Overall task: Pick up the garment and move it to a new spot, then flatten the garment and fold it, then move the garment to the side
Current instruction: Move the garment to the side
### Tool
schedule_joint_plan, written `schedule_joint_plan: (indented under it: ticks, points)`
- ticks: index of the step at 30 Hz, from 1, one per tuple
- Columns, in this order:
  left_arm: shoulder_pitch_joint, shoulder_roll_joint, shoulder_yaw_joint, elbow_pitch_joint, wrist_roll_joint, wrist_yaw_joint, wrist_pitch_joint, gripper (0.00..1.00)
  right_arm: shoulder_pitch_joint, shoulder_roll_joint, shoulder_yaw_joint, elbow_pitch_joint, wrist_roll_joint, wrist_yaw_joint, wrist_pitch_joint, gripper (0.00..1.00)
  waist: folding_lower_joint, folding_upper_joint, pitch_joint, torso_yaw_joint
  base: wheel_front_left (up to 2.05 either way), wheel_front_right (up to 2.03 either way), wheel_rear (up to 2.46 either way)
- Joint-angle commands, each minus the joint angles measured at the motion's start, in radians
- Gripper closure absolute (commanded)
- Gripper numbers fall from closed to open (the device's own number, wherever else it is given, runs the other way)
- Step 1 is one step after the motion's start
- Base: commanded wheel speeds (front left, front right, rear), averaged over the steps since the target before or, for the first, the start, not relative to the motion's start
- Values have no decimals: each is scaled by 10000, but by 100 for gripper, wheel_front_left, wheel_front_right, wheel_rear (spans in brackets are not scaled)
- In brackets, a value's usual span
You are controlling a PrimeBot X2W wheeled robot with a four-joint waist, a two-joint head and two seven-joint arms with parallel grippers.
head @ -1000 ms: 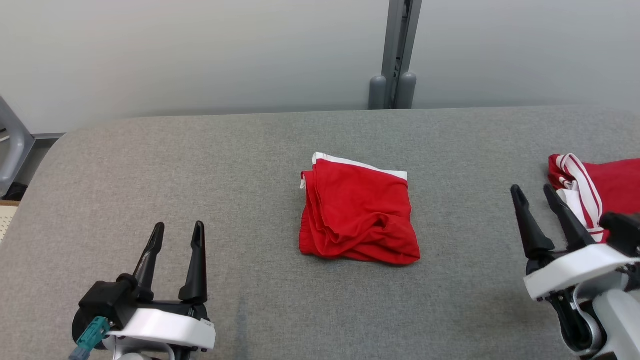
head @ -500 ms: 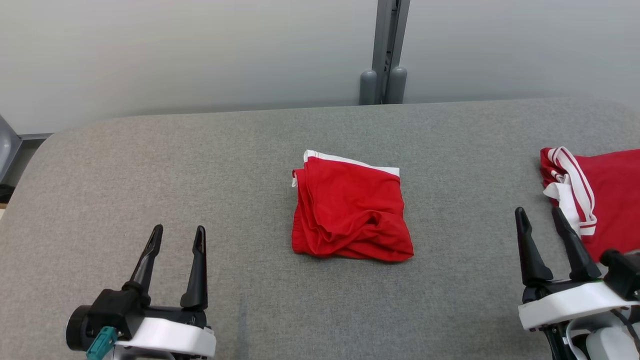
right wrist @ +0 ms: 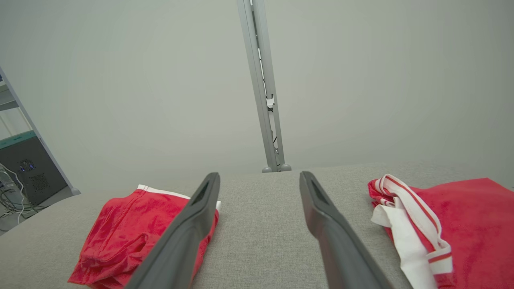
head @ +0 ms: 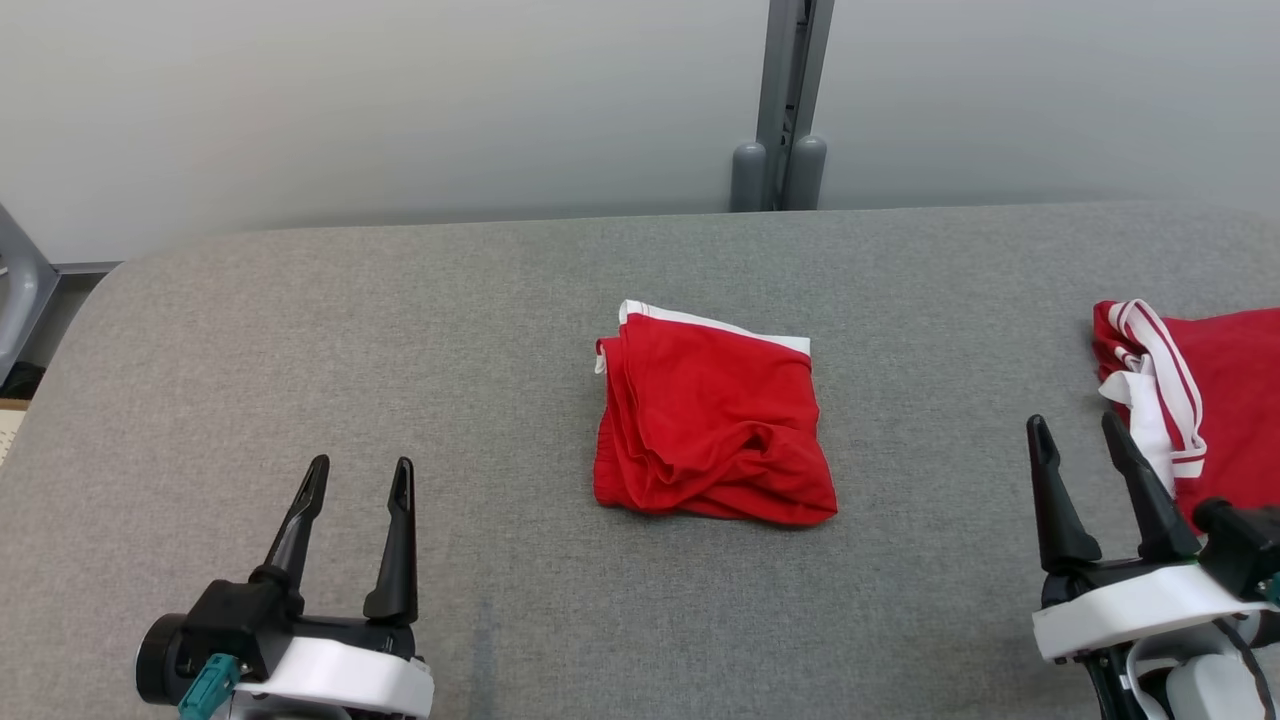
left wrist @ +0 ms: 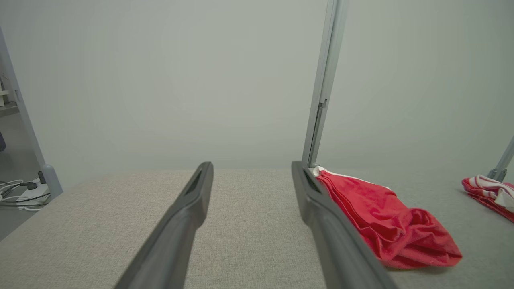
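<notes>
striped red garment (head: pixel 1235 390): cut off by right edge | folded garment (left wrist: pixel 385 220): one edge behind left jaws

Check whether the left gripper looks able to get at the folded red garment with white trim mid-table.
Probably yes: the left gripper stands open and apart from the folded red garment, with just grey fabric-covered table between them and nothing in the way.

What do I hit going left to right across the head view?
left gripper → folded garment → right gripper. The striped garment overlaps the right gripper, so it's skipped.
</notes>
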Motion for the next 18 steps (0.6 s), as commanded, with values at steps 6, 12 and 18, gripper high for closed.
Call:
schedule_joint_plan:
  ticks: [6, 12, 18]
  points:
    - [-161, 13, 66, 105, 13, -114, -37, 0, -114, 30, 301, 440, 369, 6, -18, 0, 0, -1, 6, 201, 0, 0, 0]
    - [-231, 8, -161, 116, -182, -56, -37, 0, -1141, -201, 1088, 1125, 1246, 6, 790, 0, 0, -1, 139, 471, 0, 0, 0]
    - [-414, 15, -465, 165, -442, 71, -37, 0, -2962, -670, 1827, 2577, 2948, 6, 2787, 0, 0, -1, 431, 1036, 0, 0, 0]
